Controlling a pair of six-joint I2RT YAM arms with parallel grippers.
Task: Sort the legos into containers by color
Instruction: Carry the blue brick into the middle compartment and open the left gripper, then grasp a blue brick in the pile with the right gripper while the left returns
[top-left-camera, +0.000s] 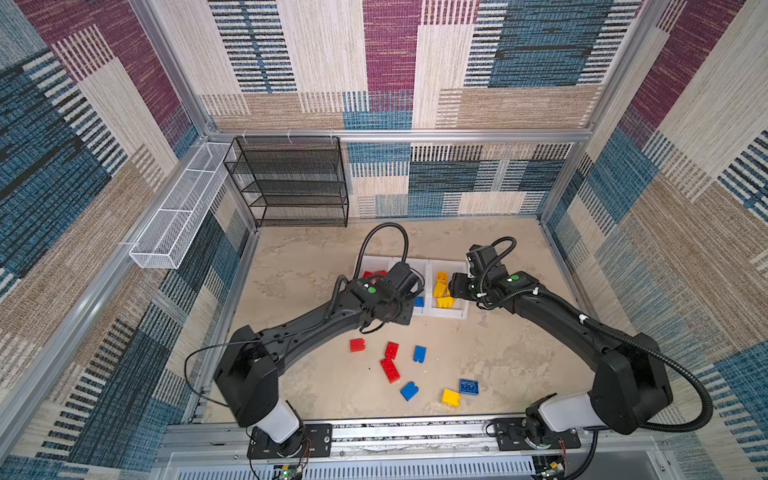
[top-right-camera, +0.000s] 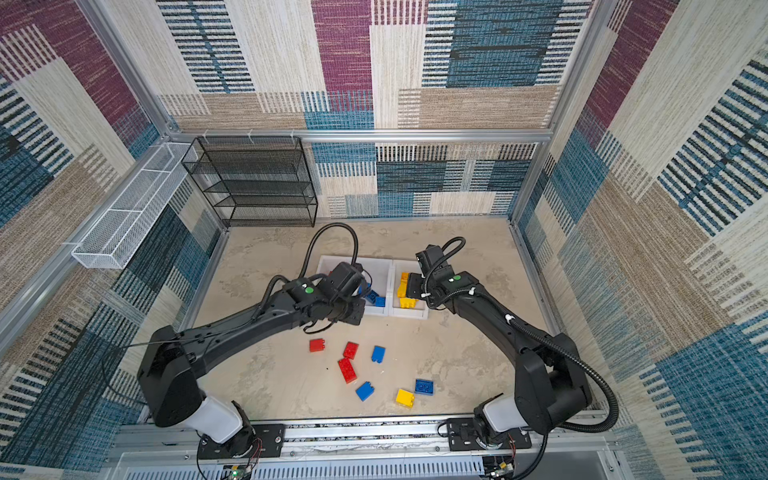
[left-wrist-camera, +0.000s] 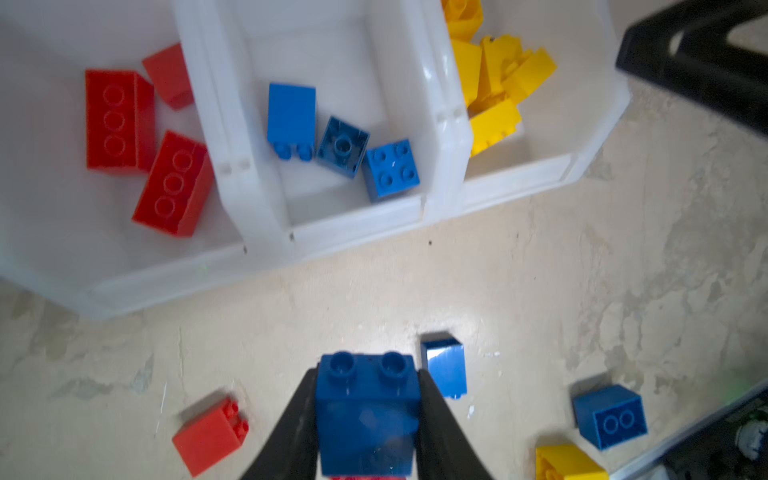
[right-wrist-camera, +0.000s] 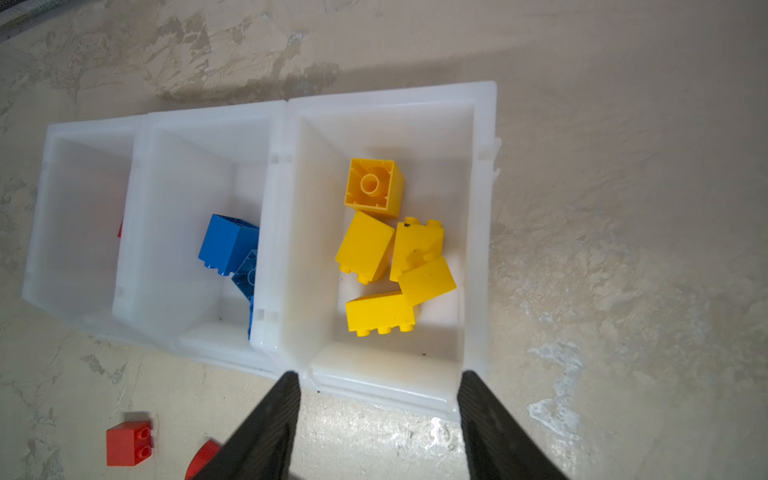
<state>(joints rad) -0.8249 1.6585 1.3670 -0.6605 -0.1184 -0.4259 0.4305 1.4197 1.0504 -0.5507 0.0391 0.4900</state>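
Containers at 12 o'clock of loose legos in top view. Right gripper spread, empty, over yellow bin. Left gripper clenched on blue brick, short of bins. Step: carry. Next, likely: advance over middle bin, release.

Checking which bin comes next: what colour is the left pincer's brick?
Blue; the brick shows best in the left wrist view.
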